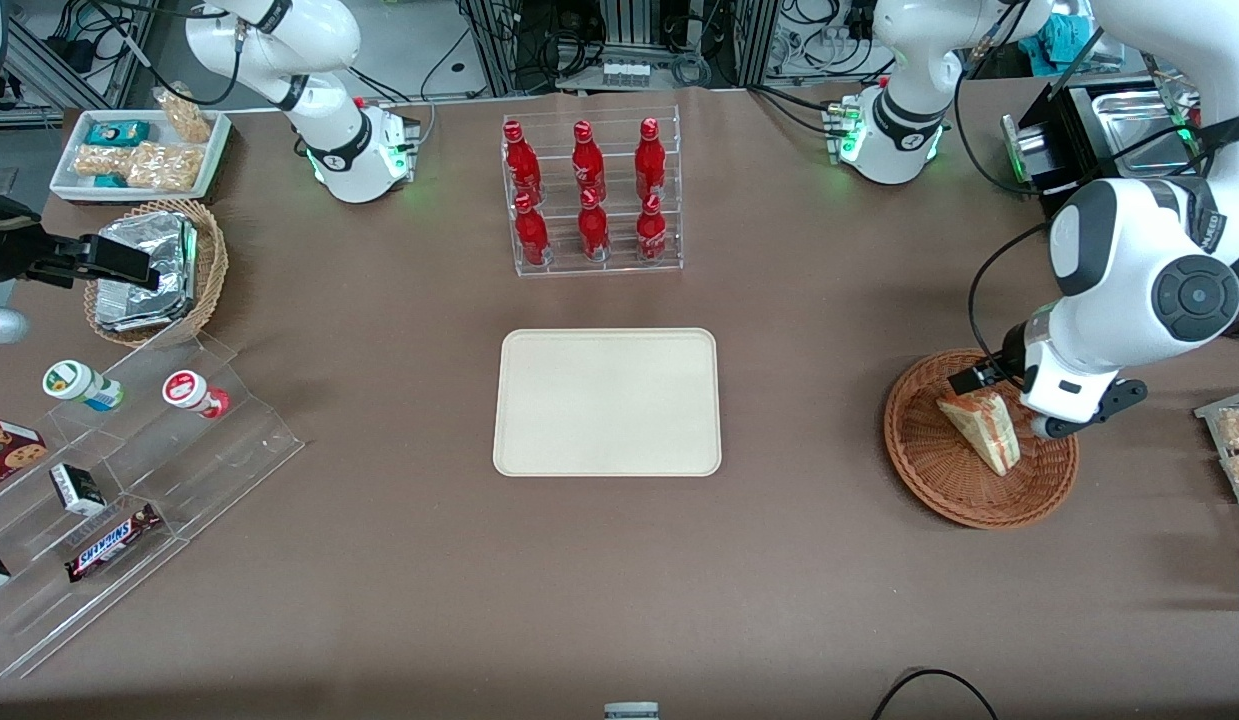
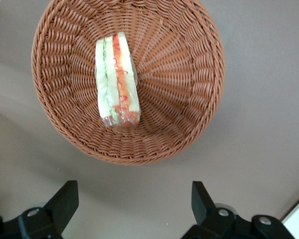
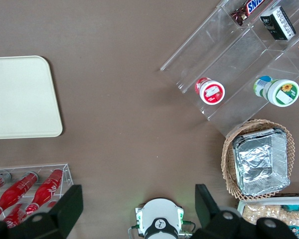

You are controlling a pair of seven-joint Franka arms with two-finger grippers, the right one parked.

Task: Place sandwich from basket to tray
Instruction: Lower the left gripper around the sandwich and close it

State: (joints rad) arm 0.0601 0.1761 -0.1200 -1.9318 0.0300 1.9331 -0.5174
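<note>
— Sandwich [image 2: 116,82] count? One, lying on its side in the reddish wicker basket [image 1: 929,470], near the working arm's end of the table, filling edge up with red and green layers showing through the wrap.

— And the gripper [image 2: 134,206]?

— It hangs above the basket's rim, over the table just outside it. Both fingers [image 2: 65,201] stand well apart, holding nothing. From the basket's middle the arm's wrist sits at about two o'clock in the front view and covers part of the rim.

— Where's the tray [image 1: 607,401]?

— One cream tray, mid-table, bare, at nine o'clock from the basket and well apart from it. Nothing stands between them.

— What else?

— Six red bottles [image 1: 584,190] in a clear rack, at twelve o'clock from the tray. Toward the parked arm's end: one tan basket [image 1: 207,262] with foil packs, a white tray of snacks [image 1: 139,150], and a clear stepped stand [image 1: 129,490] with two round tubs, a small dark box and one bar.

— Any writing?

— The bar [image 1: 112,541] reads SNICKERS. Other labels I cannot read.
</note>
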